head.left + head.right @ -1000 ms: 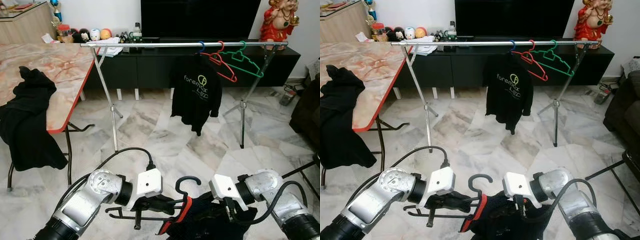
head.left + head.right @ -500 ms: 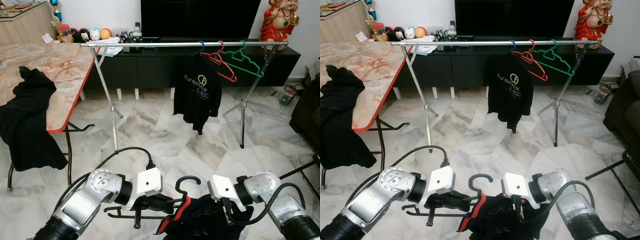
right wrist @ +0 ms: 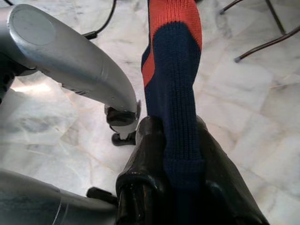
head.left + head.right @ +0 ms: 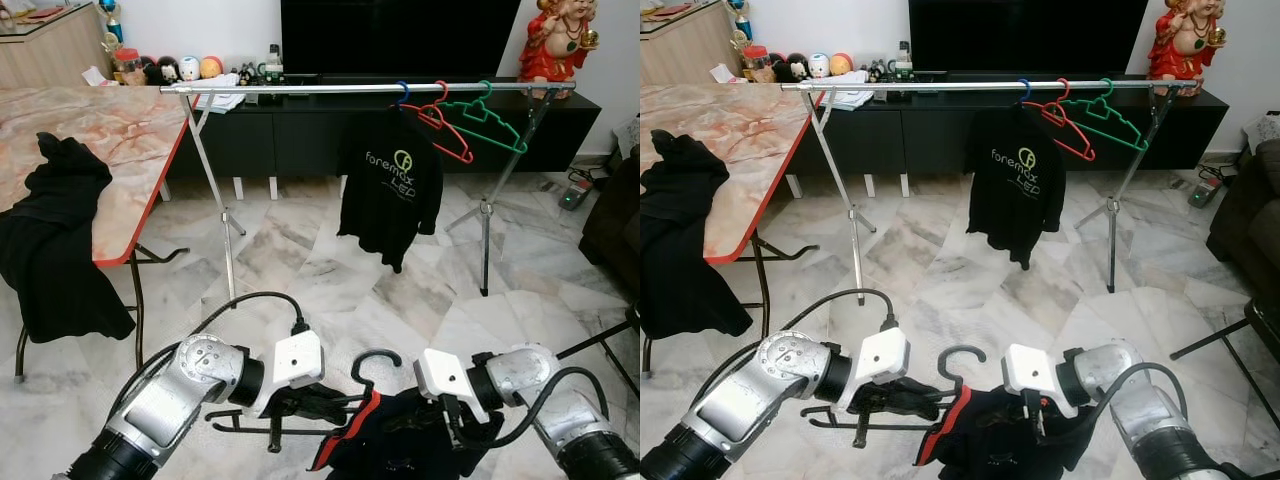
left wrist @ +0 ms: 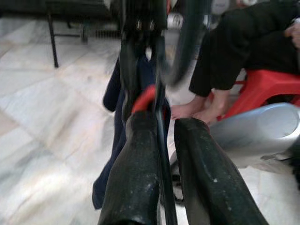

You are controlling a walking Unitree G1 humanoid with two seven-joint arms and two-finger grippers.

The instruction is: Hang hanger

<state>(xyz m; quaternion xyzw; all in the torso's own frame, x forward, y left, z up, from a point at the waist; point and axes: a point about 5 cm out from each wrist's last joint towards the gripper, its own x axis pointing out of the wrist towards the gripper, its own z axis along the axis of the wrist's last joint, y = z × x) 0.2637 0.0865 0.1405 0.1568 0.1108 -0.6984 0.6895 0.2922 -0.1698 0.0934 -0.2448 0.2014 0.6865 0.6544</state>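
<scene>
My left gripper [image 4: 320,403] is shut on a black hanger [image 4: 372,360], held low over the floor with its hook pointing up. In the left wrist view the hanger's thin bar [image 5: 161,140] runs between the two fingers [image 5: 136,173]. A navy garment with a red collar [image 4: 400,440] hangs from the hanger. My right gripper [image 4: 455,425] is shut on its ribbed navy and red edge [image 3: 176,93]. Farther off stands the silver rail [image 4: 300,89], which carries a black T-shirt [image 4: 392,185], a red hanger [image 4: 447,128] and a green hanger [image 4: 490,120] at its right end.
A marble-topped table [image 4: 110,140] with a black garment [image 4: 55,240] draped over its edge stands at the left. The rail's legs [image 4: 225,220] and a black TV cabinet [image 4: 300,130] are ahead, a dark sofa [image 4: 615,220] at the right. A person's feet [image 5: 197,110] are near a red stool.
Both grippers keep their hold, and the right one has crept slightly to the left. The black T-shirt on the rail sways a little.
</scene>
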